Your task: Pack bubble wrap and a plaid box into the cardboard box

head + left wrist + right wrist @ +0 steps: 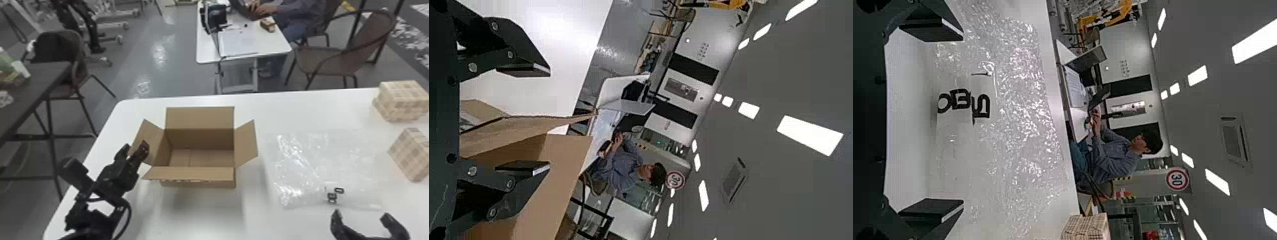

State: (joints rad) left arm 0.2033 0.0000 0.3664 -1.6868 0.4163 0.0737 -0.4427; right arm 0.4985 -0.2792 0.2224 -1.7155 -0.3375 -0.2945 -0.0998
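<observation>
Packing seems to start with the bubble wrap (306,166), right of the cardboard box (201,138). Plaid boxes (410,154) sit farther right. The left gripper (135,148) is at its left, the right gripper (360,214) at its right, only the right jaws wide. Next, pinch the cardboard box's left flap.

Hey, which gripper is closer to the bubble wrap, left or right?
Right. The right gripper is just at the near edge of the bubble wrap; the left gripper is across the cardboard box from it, by the left flap.
</observation>
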